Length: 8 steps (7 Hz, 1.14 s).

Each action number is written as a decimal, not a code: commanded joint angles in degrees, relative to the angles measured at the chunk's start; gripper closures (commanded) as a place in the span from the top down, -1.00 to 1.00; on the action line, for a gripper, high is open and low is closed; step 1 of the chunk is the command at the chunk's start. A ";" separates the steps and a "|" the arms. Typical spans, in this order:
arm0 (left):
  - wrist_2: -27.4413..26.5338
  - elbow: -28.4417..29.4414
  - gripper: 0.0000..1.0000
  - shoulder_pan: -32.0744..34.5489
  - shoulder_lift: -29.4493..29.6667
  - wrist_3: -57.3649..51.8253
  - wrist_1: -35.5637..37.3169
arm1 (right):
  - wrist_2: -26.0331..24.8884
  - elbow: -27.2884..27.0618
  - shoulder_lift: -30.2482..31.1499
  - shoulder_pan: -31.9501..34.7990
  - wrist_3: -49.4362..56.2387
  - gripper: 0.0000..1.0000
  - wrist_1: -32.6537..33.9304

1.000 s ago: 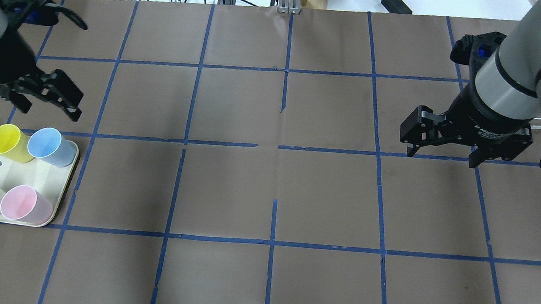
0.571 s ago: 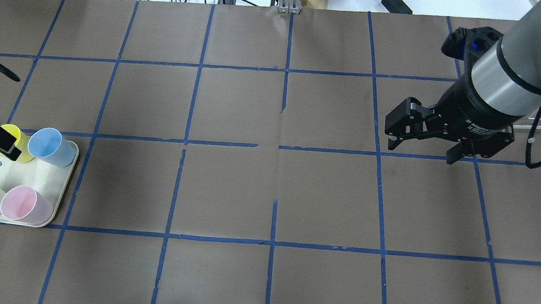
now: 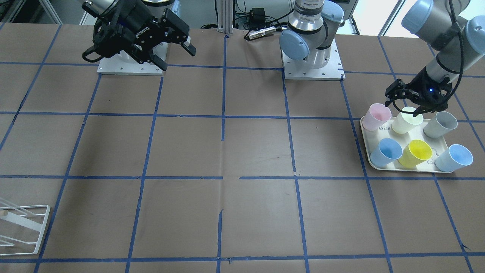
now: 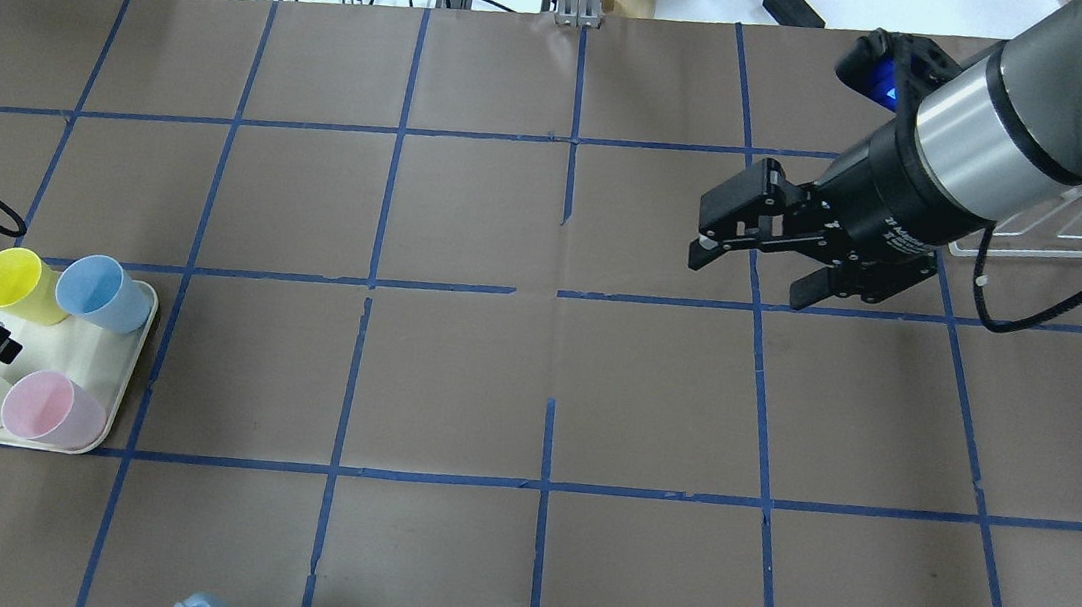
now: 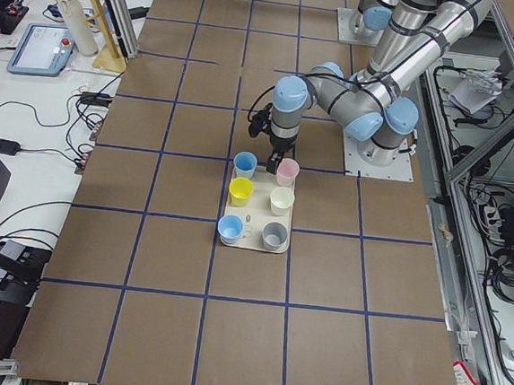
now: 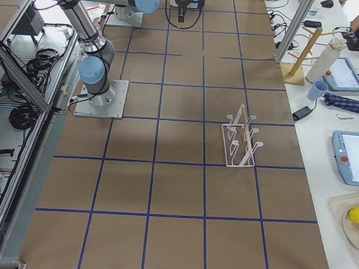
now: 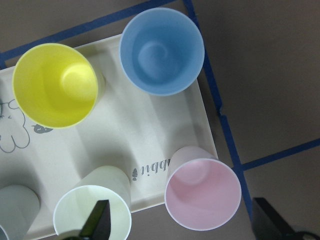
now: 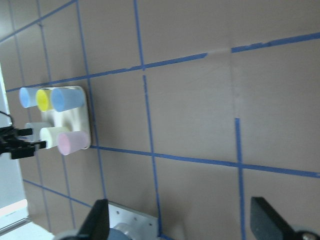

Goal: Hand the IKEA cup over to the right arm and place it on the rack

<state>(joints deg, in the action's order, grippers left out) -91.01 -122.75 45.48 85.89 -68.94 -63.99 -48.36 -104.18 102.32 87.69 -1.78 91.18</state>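
Note:
The pale pink IKEA cup (image 3: 379, 116) stands upright at a corner of the cream tray (image 3: 366, 146), next to a cream-white cup (image 3: 407, 120). It also shows in the overhead view (image 4: 52, 408) and the left wrist view (image 7: 202, 194). My left gripper (image 3: 403, 107) is open and empty, hovering just above the pink and cream-white cups; in the wrist view one finger is over the cream-white cup, the other beyond the pink cup. My right gripper (image 4: 756, 268) is open and empty, high over the table's right half. The white wire rack (image 6: 241, 138) stands at the far right.
The tray also holds a grey cup (image 3: 439, 124), two blue cups (image 3: 386, 151) (image 3: 454, 158) and a yellow cup (image 3: 416, 153). The rack also shows at the front-facing view's lower left edge (image 3: 22, 227). Blue tape lines grid the brown table.
My left gripper has moved from behind the tray to above its near row of cups. My right gripper has moved left, toward the table's middle. The cups have not moved.

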 commanded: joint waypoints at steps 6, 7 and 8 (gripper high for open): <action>-0.31 -4.34 0.64 -1.18 4.81 -10.78 8.09 | 40.16 -7.70 -0.28 -8.06 25.43 1.00 -17.10; -0.23 -4.43 0.57 -2.92 5.95 -10.87 8.09 | 43.67 -7.70 -0.19 -8.06 34.47 1.00 -26.75; -0.22 -4.34 0.39 -3.11 6.39 -10.96 8.09 | 45.27 -7.70 -0.01 -8.06 36.21 1.00 -30.50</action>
<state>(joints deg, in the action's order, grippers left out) -91.25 -127.11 43.10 91.54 -79.78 -55.91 -5.85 -111.82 102.15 79.66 29.24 67.44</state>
